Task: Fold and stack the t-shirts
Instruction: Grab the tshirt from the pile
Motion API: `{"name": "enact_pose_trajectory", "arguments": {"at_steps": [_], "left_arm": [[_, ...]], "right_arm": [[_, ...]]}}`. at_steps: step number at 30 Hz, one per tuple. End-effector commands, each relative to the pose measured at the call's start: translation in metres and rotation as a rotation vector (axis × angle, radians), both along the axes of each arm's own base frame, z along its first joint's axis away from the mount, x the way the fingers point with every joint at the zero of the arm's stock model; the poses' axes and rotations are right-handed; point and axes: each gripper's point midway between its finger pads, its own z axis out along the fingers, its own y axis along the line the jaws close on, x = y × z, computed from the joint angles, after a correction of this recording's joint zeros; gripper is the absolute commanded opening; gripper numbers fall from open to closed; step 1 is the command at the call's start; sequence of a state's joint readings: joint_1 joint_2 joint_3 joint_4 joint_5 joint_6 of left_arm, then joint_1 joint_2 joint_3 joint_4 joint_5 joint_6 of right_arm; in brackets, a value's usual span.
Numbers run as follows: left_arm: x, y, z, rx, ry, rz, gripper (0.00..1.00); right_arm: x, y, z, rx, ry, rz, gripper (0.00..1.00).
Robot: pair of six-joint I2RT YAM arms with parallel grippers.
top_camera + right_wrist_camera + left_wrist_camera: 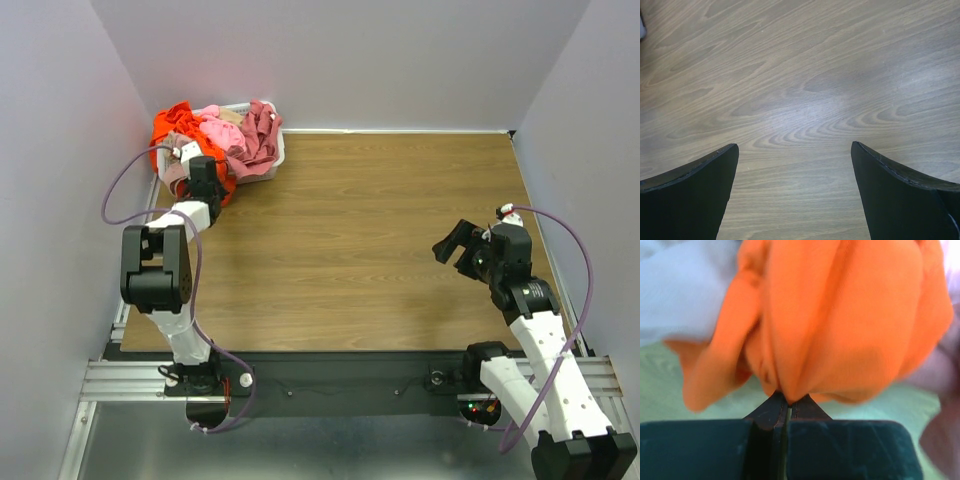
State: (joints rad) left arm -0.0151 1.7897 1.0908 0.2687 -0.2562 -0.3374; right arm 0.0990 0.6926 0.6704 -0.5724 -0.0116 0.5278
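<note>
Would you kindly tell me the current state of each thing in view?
left gripper: fingers shut on orange t-shirt
right gripper: fingers open, empty, over wooden table
orange t-shirt: crumpled, one fold pinched
basket: heaped full
pink t-shirt: unfolded, heaped in basket
rose-maroon t-shirt: unfolded, heaped in basket

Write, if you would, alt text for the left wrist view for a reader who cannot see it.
The jaws of the left gripper are shut on a bunched fold of the orange t-shirt, which fills most of the blurred close-up. A pale shape shows at upper left and the table beneath the cloth.
</note>
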Motion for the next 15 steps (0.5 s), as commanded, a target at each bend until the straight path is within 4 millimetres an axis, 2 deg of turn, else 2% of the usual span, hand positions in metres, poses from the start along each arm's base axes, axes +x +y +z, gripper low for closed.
{"name": "enact_pose_trajectory", "arguments": {"at_steps": [1, 2, 3, 6, 8, 10, 11, 12, 13, 14, 15], "left_arm": [[-0.017, 0.001, 0.095, -0.012, -0.225, -0.003, 0.00], [-0.027, 0.000, 0.098, -0.015, -0.220, 0.000, 0.00], [-0.038, -0.001, 0.129, -0.024, -0.283, 0.008, 0.00], [-0.059, 0.002, 0.175, -0.052, -0.366, 0.048, 0.00], [-0.073, 0.006, 0.226, -0.087, -0.470, 0.092, 0.00], [-0.078, 0.006, 0.261, -0.116, -0.547, 0.100, 0.00], [-0.077, 0.005, 0.296, -0.124, -0.605, 0.090, 0.00], [-0.076, 0.003, 0.313, -0.131, -0.622, 0.083, 0.00], [-0.065, 0.001, 0.318, -0.128, -0.604, 0.071, 0.00], [-0.067, 0.000, 0.361, -0.128, -0.653, 0.057, 0.00], [-0.065, -0.001, 0.378, -0.124, -0.671, 0.052, 0.00]], "right_arm": [[0.004, 0.000, 0.009, -0.003, -0.054, 0.003, 1.00], [0.004, 0.000, 0.008, -0.002, -0.052, 0.005, 1.00], [0.004, 0.000, 0.008, -0.002, -0.052, 0.005, 1.00], [0.004, 0.001, 0.007, -0.001, -0.050, 0.013, 1.00], [0.003, 0.003, 0.008, 0.004, -0.052, 0.021, 1.00], [0.003, 0.003, 0.008, 0.004, -0.053, 0.021, 1.00], [0.003, 0.003, 0.008, 0.006, -0.053, 0.021, 1.00], [0.003, 0.003, 0.008, 0.006, -0.053, 0.021, 1.00], [0.003, 0.005, 0.009, 0.011, -0.054, 0.029, 1.00], [0.003, 0.005, 0.008, 0.011, -0.053, 0.034, 1.00], [0.003, 0.006, 0.008, 0.014, -0.051, 0.038, 1.00]]}}
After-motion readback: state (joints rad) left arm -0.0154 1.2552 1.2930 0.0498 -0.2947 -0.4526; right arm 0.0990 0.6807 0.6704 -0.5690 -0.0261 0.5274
